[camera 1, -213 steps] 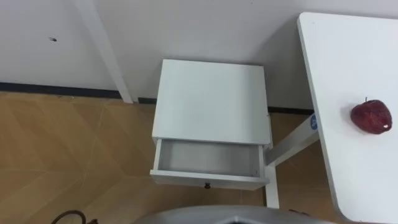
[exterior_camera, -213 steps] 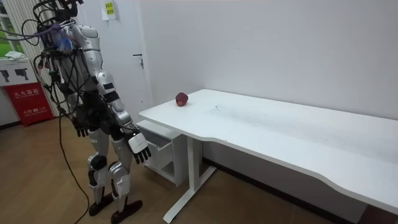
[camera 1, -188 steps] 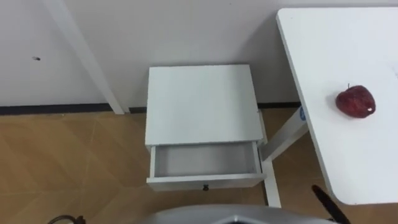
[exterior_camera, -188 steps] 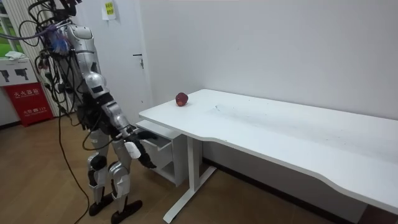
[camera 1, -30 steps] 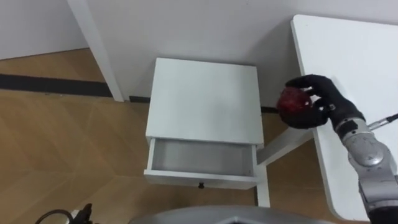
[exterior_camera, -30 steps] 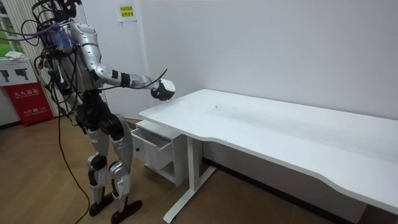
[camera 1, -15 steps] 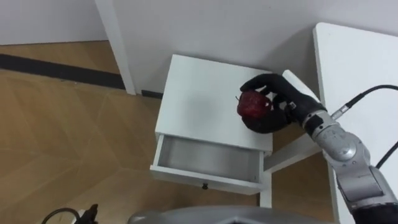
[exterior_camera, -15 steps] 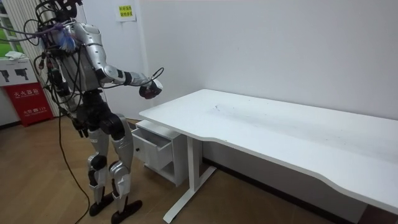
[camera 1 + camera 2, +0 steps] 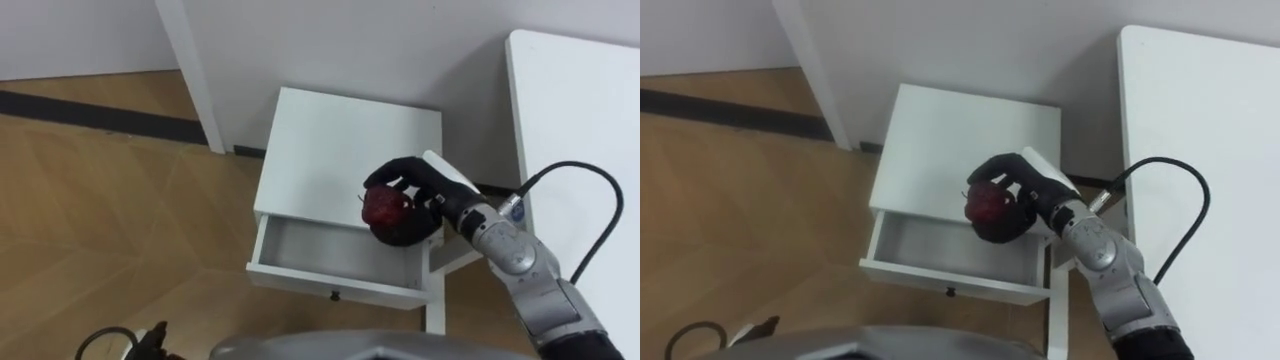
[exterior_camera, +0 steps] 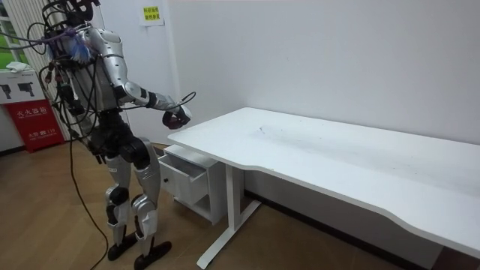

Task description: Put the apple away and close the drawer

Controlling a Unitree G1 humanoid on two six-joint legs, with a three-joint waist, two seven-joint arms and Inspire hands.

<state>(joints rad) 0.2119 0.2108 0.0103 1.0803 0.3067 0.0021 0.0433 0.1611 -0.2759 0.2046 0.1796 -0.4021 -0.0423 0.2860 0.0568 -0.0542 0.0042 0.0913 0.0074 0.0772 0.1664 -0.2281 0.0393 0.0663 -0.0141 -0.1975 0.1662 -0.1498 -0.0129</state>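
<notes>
A dark red apple (image 9: 383, 208) sits in my right hand (image 9: 428, 192), whose black fingers curl round it. The hand hovers over the back right part of the open drawer (image 9: 335, 288), at the front edge of the white cabinet top (image 9: 340, 140). The drawer's inside (image 9: 330, 250) holds nothing. In the room view I stand upright beside the cabinet with my right arm stretched forward and the right hand (image 10: 178, 116) near the desk corner. My left hand (image 10: 96, 155) hangs low by my hip.
A white desk (image 9: 580, 120) runs along the right, its leg (image 9: 436, 300) right next to the drawer. A white post (image 9: 190, 80) stands left of the cabinet against the wall. Wooden floor spreads to the left.
My right hand has carried the apple leftwards off the desk side and lowered it from above the cabinet top to over the open drawer.
</notes>
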